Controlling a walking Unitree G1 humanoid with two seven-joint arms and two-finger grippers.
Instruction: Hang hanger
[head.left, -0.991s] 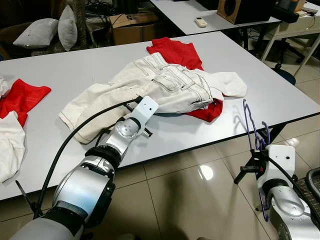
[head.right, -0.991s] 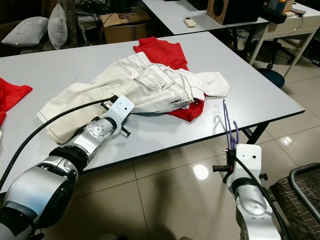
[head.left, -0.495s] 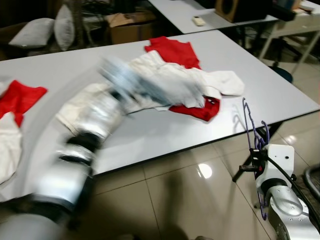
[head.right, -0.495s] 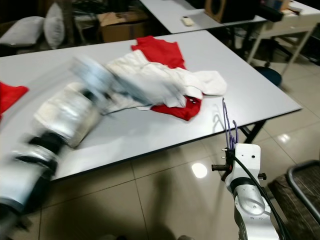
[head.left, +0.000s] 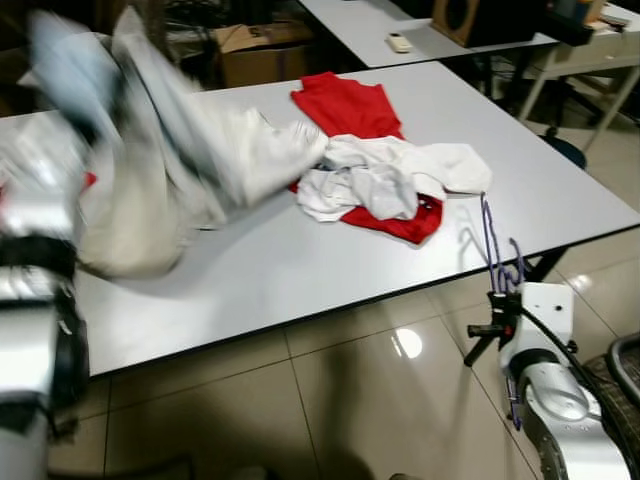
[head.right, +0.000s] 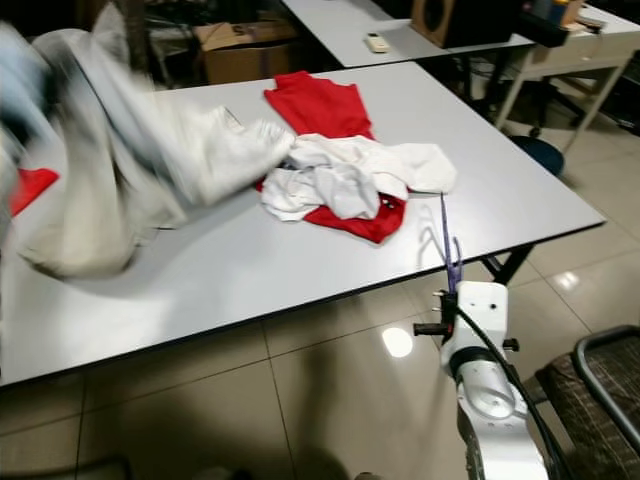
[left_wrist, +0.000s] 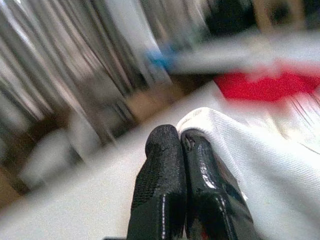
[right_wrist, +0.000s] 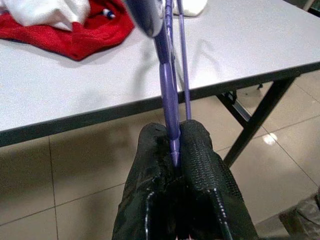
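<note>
Though spread flat over the heap a second ago, now hoisted high at the far left: white jeans (head.left: 170, 150), a blurred sweep of cloth, an edge pinched tight in the clenched left gripper (left_wrist: 182, 145). Left behind on the grey tabletop (head.left: 300, 270): a crumpled white top (head.left: 390, 180) over a red garment (head.left: 345, 105), now uncovered. Probably means a garment lifted off the heap to be put aside at the left, not for the hanger; still well apart, jeans at far left, hanger at near right.

Purple hanger (head.left: 492, 245) in much the same place as before, just off the near right edge of the tabletop, clear of the clothes. Gripped low on its thin wire by the right gripper (right_wrist: 174, 132), fingers closed firmly around it. Long axis close to upright, rising from the gripper, leaning slightly towards the tabletop; seen nearly edge-on from the head. Cannot tell which end carries the hook. Likely needs turning flat-on before any cloth can be threaded over it.
</note>
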